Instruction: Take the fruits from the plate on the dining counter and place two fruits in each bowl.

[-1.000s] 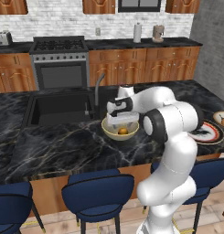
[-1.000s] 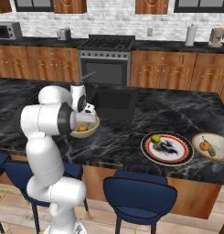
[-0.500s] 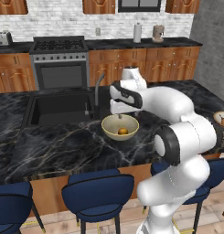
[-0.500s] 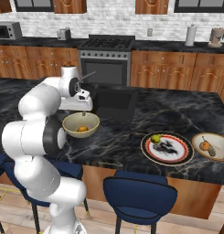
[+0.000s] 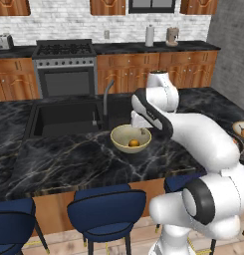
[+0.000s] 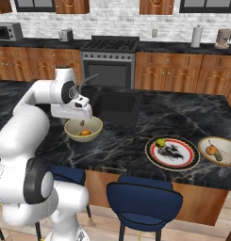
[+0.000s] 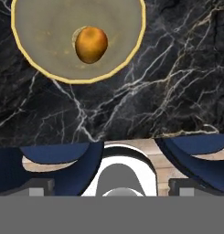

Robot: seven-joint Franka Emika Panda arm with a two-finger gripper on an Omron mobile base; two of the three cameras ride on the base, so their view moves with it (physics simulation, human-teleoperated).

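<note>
A deep cream-beige bowl with a tan outside is set on the long black marble dining counter with white veining, just in front of the dark recessed sink and its curved grey faucet; inside this bowl one round orange fruit is seen lying near the middle. The white arm's two-finger gripper is held just above the far rim of the bowl, by the faucet; its jaws are spread wide and nothing is held between them; in the hand view its two dark finger tips are seen far apart at the bottom corners.

Well apart from the bowl, further along the counter, a round flat white plate with a red-brown rim and dark markings is placed; a small yellow-green fruit rests on its far left part. Just beside the plate, a shallower off-white bowl with a tan rim is found; an orange fruit and a brownish elongated fruit lie in it, touching. Dark blue stools are ranged along the near side of the counter.
</note>
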